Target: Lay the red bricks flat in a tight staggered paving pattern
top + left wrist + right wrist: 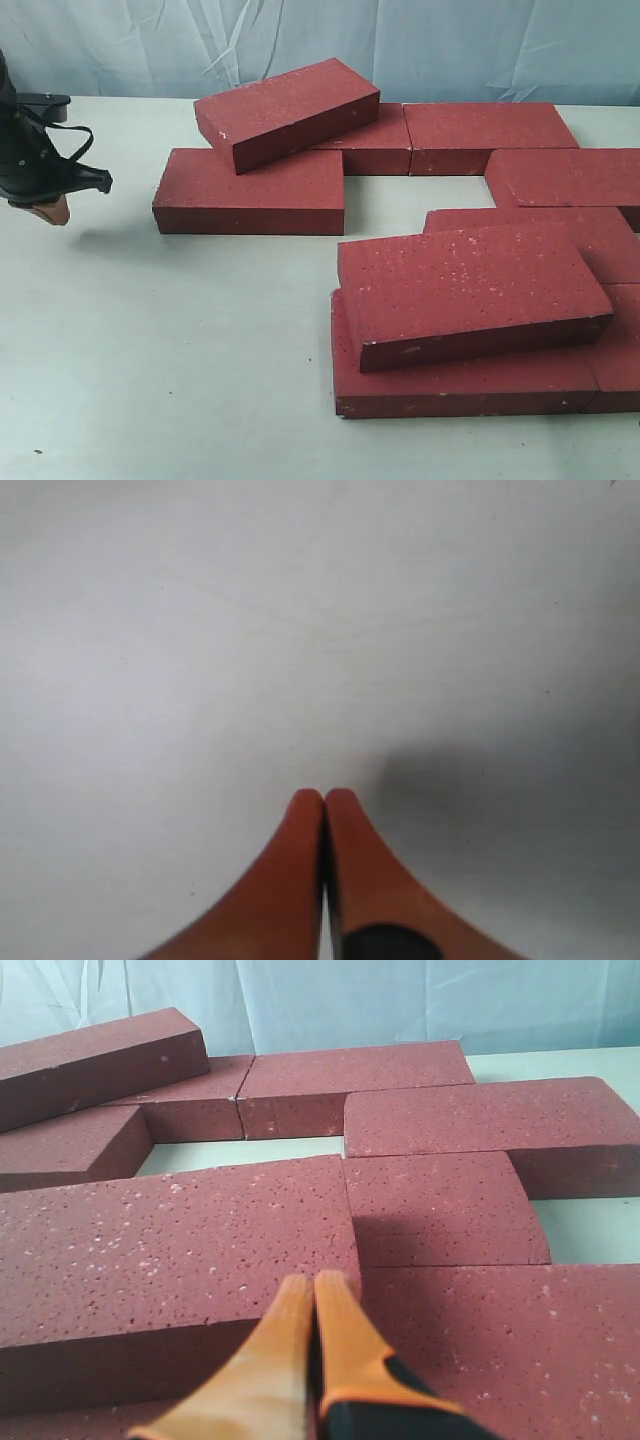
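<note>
Several red bricks lie on the white table [180, 340]. One brick [288, 110] leans tilted across a flat brick [250, 190] and a back-row brick [375, 145]. At the front, another tilted brick [470, 290] rests on a flat one [460, 385]. My left gripper [50, 210] hangs shut and empty at the far left, over bare table [300, 630], its tips [323, 796] pressed together. My right gripper [315, 1282] is shut and empty, its tips at the corner of the raised front brick [170, 1250], over a flat brick [500, 1340]. It does not show in the exterior view.
More bricks lie flat at the back right [490, 135], the right edge [570, 175] and mid right [540, 235], with a bare gap [415, 195] between them. A pale blue sheet [400, 45] hangs behind the table.
</note>
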Robot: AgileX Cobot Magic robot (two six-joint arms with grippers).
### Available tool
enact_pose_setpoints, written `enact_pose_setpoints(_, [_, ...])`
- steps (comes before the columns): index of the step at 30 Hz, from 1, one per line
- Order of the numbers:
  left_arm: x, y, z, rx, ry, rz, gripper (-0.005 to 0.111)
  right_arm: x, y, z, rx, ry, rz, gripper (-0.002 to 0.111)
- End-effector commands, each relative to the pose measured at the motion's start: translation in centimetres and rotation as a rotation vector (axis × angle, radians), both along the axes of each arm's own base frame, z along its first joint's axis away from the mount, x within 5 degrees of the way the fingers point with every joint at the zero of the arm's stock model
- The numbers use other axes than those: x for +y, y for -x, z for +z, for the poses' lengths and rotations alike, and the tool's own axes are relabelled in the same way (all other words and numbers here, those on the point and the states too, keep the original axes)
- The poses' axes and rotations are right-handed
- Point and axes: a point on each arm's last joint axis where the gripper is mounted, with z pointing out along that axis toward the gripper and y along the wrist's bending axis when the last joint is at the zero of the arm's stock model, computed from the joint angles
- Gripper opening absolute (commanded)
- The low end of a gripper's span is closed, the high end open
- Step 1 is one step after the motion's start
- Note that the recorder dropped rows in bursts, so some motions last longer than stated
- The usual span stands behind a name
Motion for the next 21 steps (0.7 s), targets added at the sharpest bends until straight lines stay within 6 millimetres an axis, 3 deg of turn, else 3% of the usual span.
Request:
enact_pose_setpoints(1, [0.0,-0.4,-1.1,0.009,0.000,-0.001,0.000,0.0,0.0,0.1,-0.018,-0.003,-0.008,-0.001])
enact_pose_setpoints(6, [-0.4,-0.4,-2.1,0.042,0.048,0.035,0.000,0.0,0.0,0.1,-0.018,-0.003,-0.008,-0.001])
enact_pose_setpoints(15, [-1.0,-0.4,-2.3,0.048,0.126,0.069,0.000,-0.1,0.0,0.1,-0.015,0.002,-0.007,-0.001])
enact_pose_setpoints(21, [-2.6,-0.4,-2.2,0.040,0.158,0.029,0.000,-0.1,0.0,0.1,-0.015,0.002,-0.007,-0.001])
